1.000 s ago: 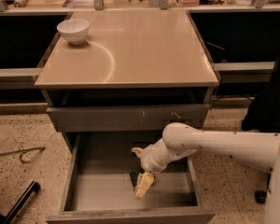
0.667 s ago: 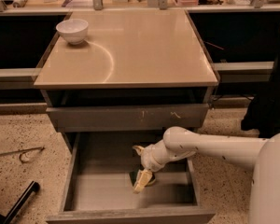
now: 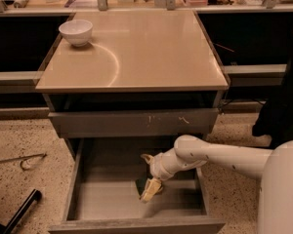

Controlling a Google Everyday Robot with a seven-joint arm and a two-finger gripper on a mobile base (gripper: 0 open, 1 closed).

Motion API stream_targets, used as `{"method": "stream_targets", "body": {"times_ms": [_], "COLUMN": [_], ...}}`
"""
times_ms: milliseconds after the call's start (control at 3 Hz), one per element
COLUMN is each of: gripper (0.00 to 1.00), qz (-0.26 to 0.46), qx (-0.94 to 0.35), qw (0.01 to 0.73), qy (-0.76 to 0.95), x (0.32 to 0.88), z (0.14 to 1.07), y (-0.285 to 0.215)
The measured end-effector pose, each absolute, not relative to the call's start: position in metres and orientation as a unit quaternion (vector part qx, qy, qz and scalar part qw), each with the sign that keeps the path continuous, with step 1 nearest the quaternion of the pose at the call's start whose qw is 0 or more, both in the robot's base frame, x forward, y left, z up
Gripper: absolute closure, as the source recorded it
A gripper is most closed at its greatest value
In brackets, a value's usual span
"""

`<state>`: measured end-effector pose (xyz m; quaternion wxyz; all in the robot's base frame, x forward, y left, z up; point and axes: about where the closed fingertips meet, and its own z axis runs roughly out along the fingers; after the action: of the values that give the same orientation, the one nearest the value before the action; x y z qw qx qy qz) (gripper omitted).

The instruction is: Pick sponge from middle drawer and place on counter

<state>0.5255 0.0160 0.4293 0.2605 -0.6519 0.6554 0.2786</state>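
Note:
The middle drawer (image 3: 112, 199) is pulled out, grey and shallow. My gripper (image 3: 149, 174) reaches down into it from the right, on the white arm (image 3: 219, 155). Its two tan fingers stand apart, one high (image 3: 146, 158) and one low (image 3: 152, 189). A small dark shape beside the lower finger looks like the sponge (image 3: 142, 184); it is mostly hidden by the gripper. The tan counter (image 3: 146, 52) tops the cabinet, with a pale arc mark.
A white bowl (image 3: 76, 31) stands at the counter's back left corner. A shut grey drawer front with pale scratches (image 3: 136, 122) sits above the open drawer. A metal tool (image 3: 24, 161) and a black handle (image 3: 19, 212) lie on the speckled floor, left.
The gripper has stayed almost in place inside the drawer, shifting only slightly. The bowl and drawer have not moved.

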Motion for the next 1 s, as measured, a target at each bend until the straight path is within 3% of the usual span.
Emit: {"method": "stream_targets", "body": {"times_ms": [1000], "gripper": [0.0], "qz": [0.3], "qx": [-0.65], "qw": [0.239], "qy": [0.656], "x": [0.518], "z": [0.368], "y": [0.001]}}
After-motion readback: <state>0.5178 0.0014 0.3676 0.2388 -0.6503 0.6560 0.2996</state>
